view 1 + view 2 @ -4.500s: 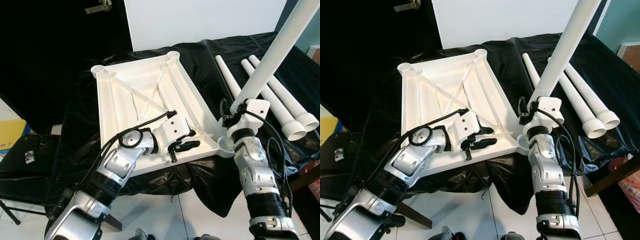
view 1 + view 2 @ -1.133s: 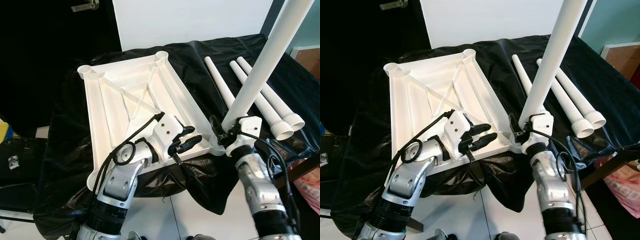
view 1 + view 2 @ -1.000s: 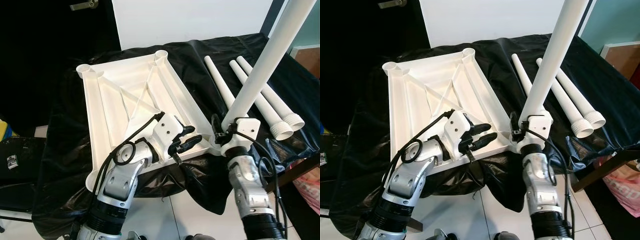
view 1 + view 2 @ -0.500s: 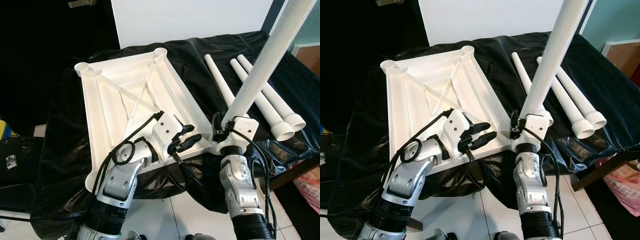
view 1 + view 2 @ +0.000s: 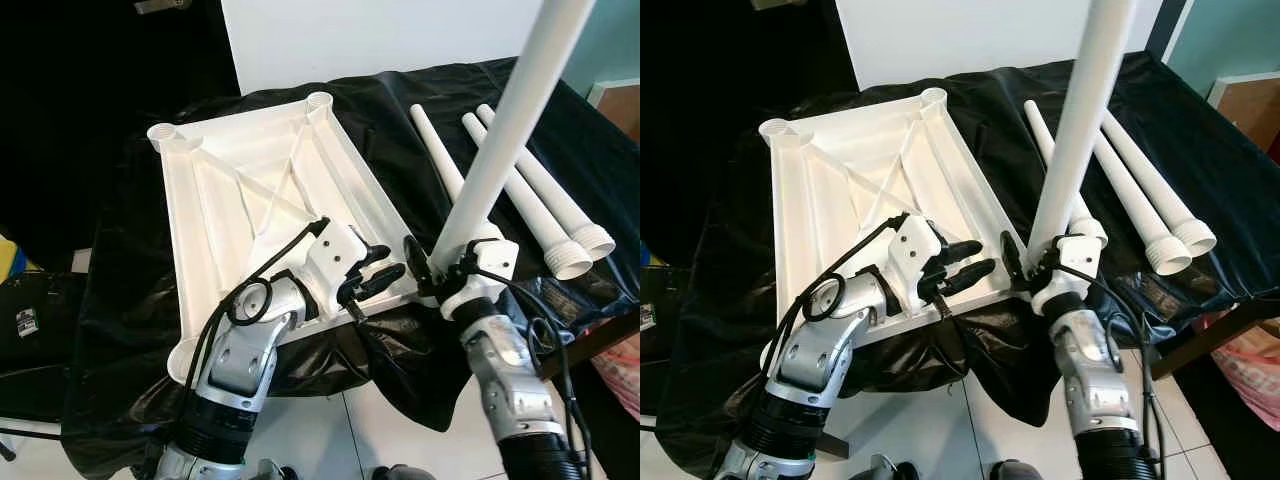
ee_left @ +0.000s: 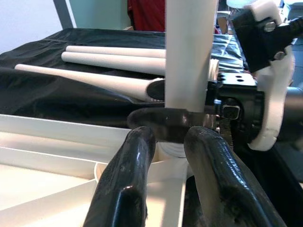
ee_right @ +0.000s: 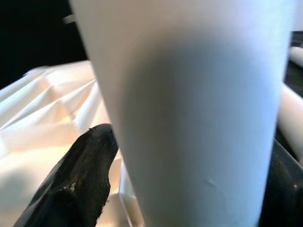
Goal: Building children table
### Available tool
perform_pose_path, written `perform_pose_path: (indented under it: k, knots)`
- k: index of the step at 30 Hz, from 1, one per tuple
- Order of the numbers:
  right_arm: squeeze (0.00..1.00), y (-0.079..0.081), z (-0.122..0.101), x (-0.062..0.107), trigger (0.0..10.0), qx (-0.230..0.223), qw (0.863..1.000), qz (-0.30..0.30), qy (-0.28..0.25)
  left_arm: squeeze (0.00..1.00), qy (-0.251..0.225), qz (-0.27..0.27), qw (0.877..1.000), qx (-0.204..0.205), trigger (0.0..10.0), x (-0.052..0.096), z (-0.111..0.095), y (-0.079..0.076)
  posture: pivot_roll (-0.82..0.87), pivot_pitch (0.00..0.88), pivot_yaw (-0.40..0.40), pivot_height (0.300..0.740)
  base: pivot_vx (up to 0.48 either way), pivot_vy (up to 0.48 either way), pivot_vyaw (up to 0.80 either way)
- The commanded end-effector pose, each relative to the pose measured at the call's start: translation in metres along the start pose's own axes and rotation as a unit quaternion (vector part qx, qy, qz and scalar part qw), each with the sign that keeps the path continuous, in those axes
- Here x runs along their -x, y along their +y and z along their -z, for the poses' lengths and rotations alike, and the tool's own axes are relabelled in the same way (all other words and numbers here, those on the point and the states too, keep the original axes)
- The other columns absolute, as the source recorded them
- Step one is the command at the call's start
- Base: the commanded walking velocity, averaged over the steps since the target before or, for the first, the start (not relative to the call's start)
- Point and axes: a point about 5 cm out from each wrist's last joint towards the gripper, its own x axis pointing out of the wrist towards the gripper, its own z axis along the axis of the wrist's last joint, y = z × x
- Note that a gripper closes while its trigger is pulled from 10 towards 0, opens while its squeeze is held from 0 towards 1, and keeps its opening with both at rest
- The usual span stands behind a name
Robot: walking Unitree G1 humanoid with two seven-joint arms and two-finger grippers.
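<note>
The white table top (image 5: 200,230) lies upside down on a black-draped surface. Its near right corner socket (image 6: 165,151) sits just under the foot of a long white leg (image 5: 500,140). My right gripper (image 5: 447,268) is open around that leg near its lower end with the leg almost upright over the corner. In the right wrist view the leg (image 7: 189,118) sits against a black finger (image 7: 80,175). My left gripper (image 5: 378,272) is above the near right rim, its fingers (image 6: 125,184) open and pointing at the corner.
Three more white legs (image 5: 530,200) lie side by side on the black cloth (image 5: 130,300) to the right of the table top. Two empty sockets (image 5: 318,100) mark the far corners. A dark stool (image 5: 30,330) stands at the left, with white floor tiles below.
The long leg has swung from leaning right to nearly upright, and my right gripper has shifted slightly left toward the corner. The left gripper has stayed above the table top.
</note>
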Motion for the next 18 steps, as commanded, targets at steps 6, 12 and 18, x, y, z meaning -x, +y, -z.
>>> perform_pose_path:
  k: [6, 12, 18]
  knots:
    - [0.00, -0.010, 0.008, -0.006, 10.0, 0.028, 0.997, -0.060, 0.032, 0.00, 0.008, -0.050, 0.999, -0.007, 10.0, -0.004, 0.003, 0.001, -0.06, 0.063, 0.033, 0.740, 0.000, 0.000, 0.00]
    - [0.00, -0.021, 0.012, -0.011, 10.0, 0.050, 0.992, -0.098, 0.062, 0.00, 0.008, -0.046, 0.999, -0.009, 10.0, -0.006, 0.004, -0.001, -0.06, 0.059, 0.029, 0.740, 0.000, 0.000, 0.00]
    - [0.00, -0.024, 0.015, -0.012, 0.0, 0.061, 0.987, -0.128, 0.077, 0.00, 0.007, -0.048, 0.999, -0.008, 10.0, -0.007, 0.003, -0.001, -0.06, 0.059, 0.026, 0.740, 0.000, 0.000, 0.00]
